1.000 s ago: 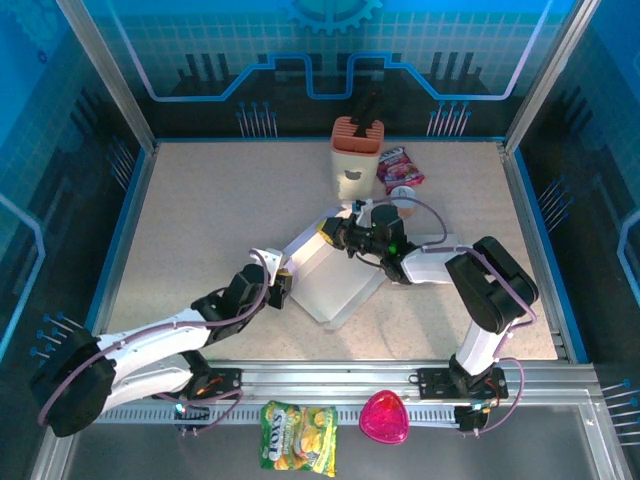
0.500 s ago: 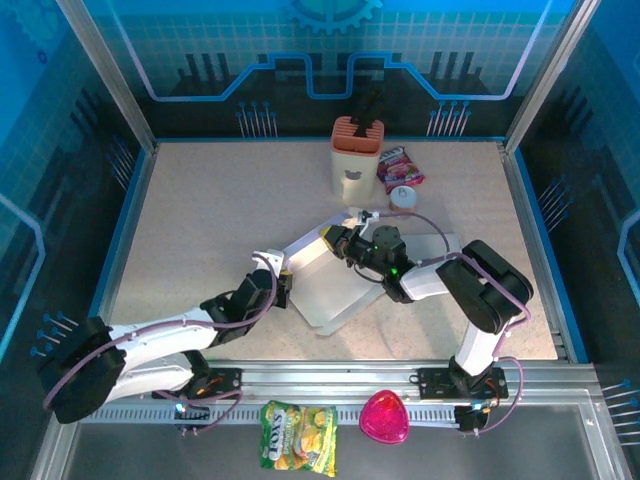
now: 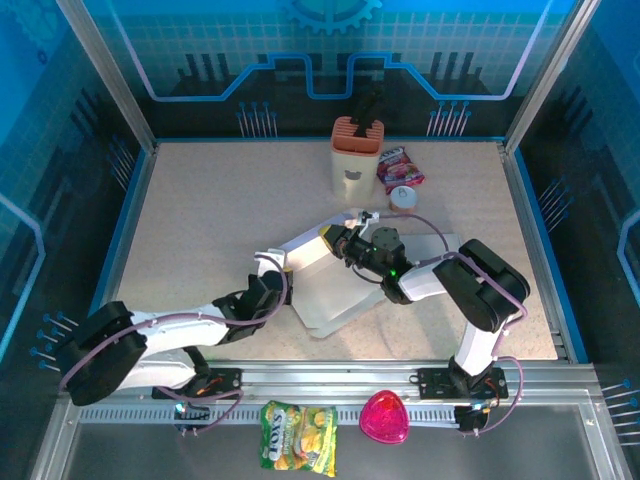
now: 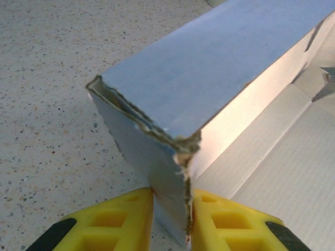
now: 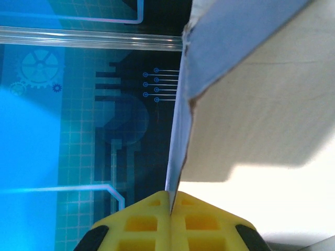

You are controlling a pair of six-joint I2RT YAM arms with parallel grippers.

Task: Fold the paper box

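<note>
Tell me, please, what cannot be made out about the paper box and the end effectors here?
- Top external: where the left end effector straddles the paper box's edge is hidden beneath its own wrist.
- Left wrist: the box's far end is cut off by the right edge.
- Right wrist: the flap in the right end effector runs off the top edge.

Place: robotics lab test cell
Walls: blue panels [image 3: 200,50] printed with circuit traces and a gear, framed by aluminium posts [image 3: 105,70]
Surface: speckled beige counter [image 3: 200,210], fenced in
Mounting: slotted metal rail [image 3: 340,382] along near edge
</note>
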